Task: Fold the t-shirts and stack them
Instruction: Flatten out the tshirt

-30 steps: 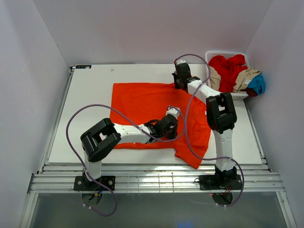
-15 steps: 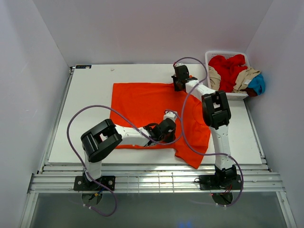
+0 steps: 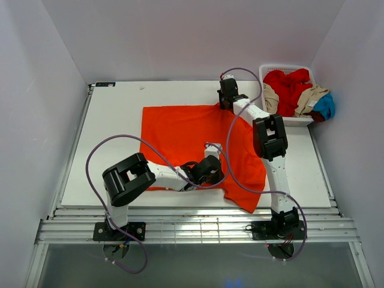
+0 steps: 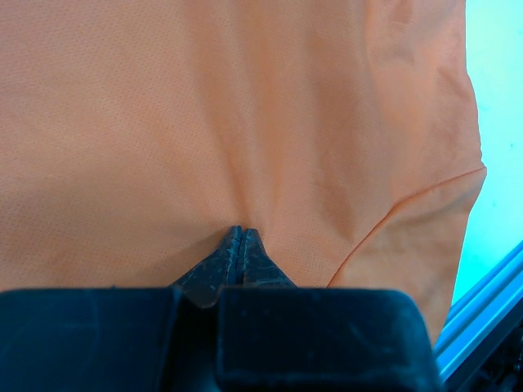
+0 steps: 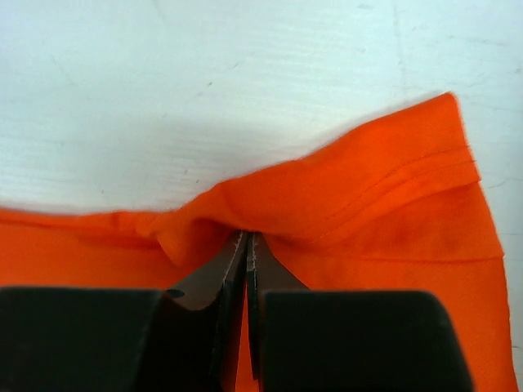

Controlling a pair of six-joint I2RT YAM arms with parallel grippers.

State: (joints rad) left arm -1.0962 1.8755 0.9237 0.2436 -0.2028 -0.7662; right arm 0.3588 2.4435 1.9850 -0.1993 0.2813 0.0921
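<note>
- We are seeing the orange t-shirt (image 3: 180,132) lying spread across the middle of the worktop (image 3: 114,138); its long axis is running from the upper left of the top view down to the lower right, where a loose flap is trailing toward the bottom edge.
- The left claw (image 4: 243,234) is sitting closed on a pinch of that cloth, with creases fanning out from its tips; in the top view it is biting low in the centre of the shirt.
- The right claw (image 5: 246,238) is clamping a bunched fold at the shirt's upper edge, right of centre in the top view; bare worktop is lying just beyond it.
- The bulk of the cloth is lying to the left of the line between the two claws; we are judging that the coming fold turns on that line, and that the left arm is nearer the trailing flap.
- The red t-shirt (image 3: 291,83), tan t-shirt (image 3: 312,96) and blue t-shirt (image 3: 327,107) are waiting heaped in the basket (image 3: 287,66) at upper right, well apart from both claws.
- The arms are covering parts of the shirt; we are not making out whether sleeve, collar or hem is being gripped, nor how many layers.
</note>
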